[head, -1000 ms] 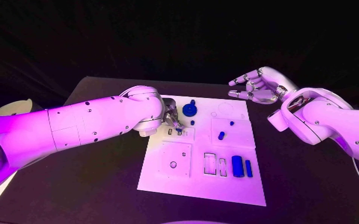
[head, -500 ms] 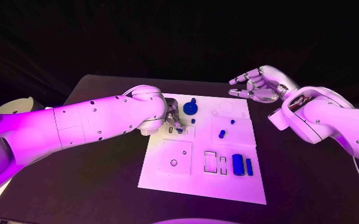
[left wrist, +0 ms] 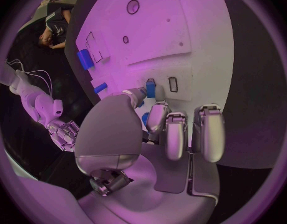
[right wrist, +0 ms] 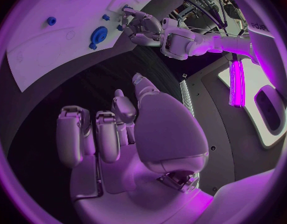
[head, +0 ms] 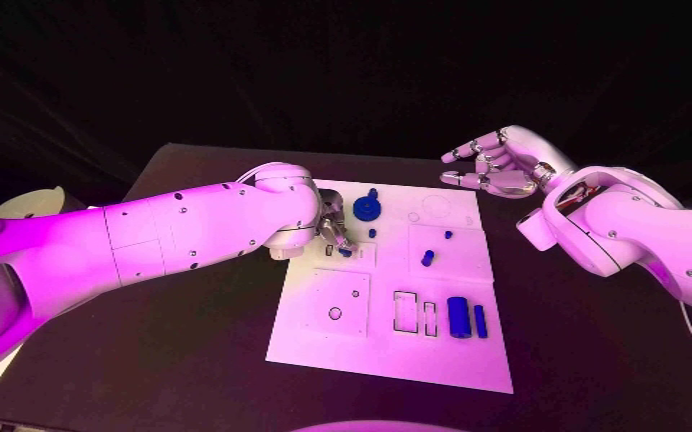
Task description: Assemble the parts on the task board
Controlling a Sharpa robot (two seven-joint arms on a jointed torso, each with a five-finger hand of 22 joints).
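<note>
The white task board (head: 433, 352) lies mid-table. My left hand (head: 332, 224) hovers low over its far left part, next to a blue gear (head: 366, 210). In the left wrist view this hand (left wrist: 150, 134) pinches a small blue part (left wrist: 150, 88) between thumb and a finger, right beside a narrow rectangular slot (left wrist: 173, 83). My right hand (head: 498, 167) hangs in the air beyond the board's far right corner, fingers curled, holding nothing. The right wrist view shows that hand (right wrist: 125, 129), with the board (right wrist: 50, 45) and the gear (right wrist: 98, 35) farther off.
A large blue block (head: 457, 318) and a thin blue bar (head: 479, 323) lie at the board's near right, beside two empty rectangular slots (head: 405, 313). A short blue piece (head: 427, 259) and a tiny one (head: 447, 235) sit mid-board. Black table surrounds the board.
The left arm has hardly moved; its hand stays at the same spot. The right hand has not moved.
</note>
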